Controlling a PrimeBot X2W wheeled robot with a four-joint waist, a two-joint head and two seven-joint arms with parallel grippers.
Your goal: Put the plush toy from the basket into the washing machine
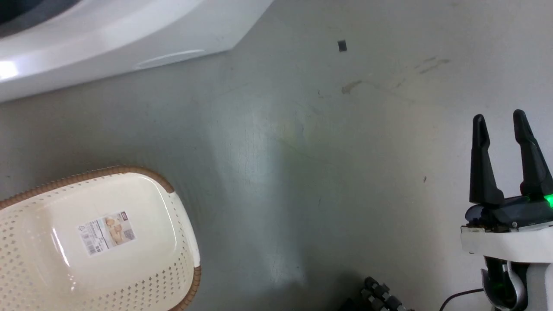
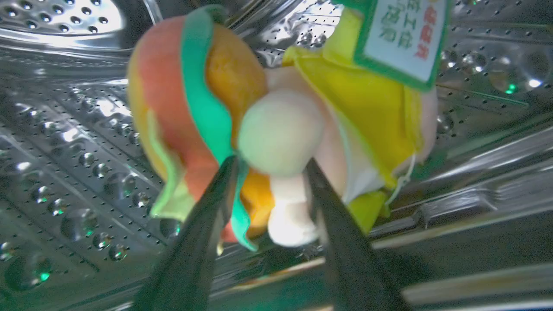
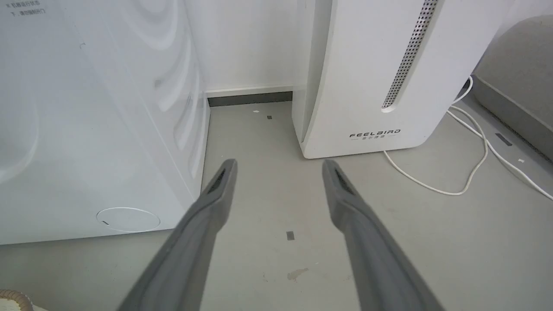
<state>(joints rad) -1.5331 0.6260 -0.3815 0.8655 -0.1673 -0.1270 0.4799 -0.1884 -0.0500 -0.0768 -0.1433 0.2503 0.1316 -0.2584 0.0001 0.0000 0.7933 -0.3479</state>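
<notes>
Around one pale limb of the plush toy (image 2: 276, 129), I have my left gripper (image 2: 268, 164) almost fully open, deep inside the shiny washing machine (image 2: 65, 129). On my head view the basket (image 1: 183, 233) sits at 8 o'clock, and my right gripper (image 1: 499, 115), fingers apart, at 4 o'clock.

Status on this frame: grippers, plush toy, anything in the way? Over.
Left gripper open around plush toy limb, inside washing machine drum. Right gripper open, holding nothing, above floor. Nothing blocking seen.
</notes>
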